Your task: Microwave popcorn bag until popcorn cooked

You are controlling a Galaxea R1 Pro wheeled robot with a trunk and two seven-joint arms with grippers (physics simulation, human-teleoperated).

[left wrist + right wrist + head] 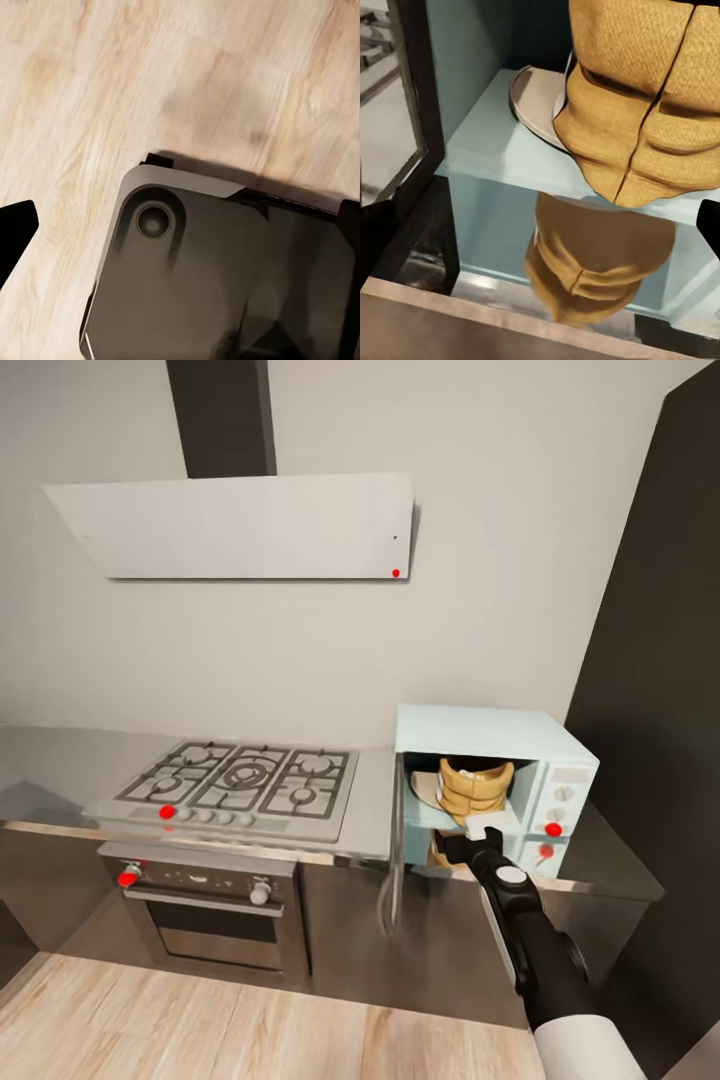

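The pale mint-blue microwave [480,726] stands on the countertop [374,802] with its door [396,852] swung out to the left. Inside it the golden-tan popcorn bag [476,784] [639,112] sits upright, partly on a pale round plate [534,99]. A tan mirror image of the bag [591,264] shows below the microwave floor. My right gripper [468,839] [540,225] hovers just outside the opening, below and in front of the bag, open with nothing between its fingers. My left gripper [180,225] hangs open over the floor. No loose popcorn is visible.
A steel gas hob [240,780] with an oven [210,912] beneath lies left of the microwave, and a white slanted hood [240,525] hangs above. A tall dark cabinet [655,660] walls off the right side. My dark base [225,277] rests on the wooden floor [200,1030].
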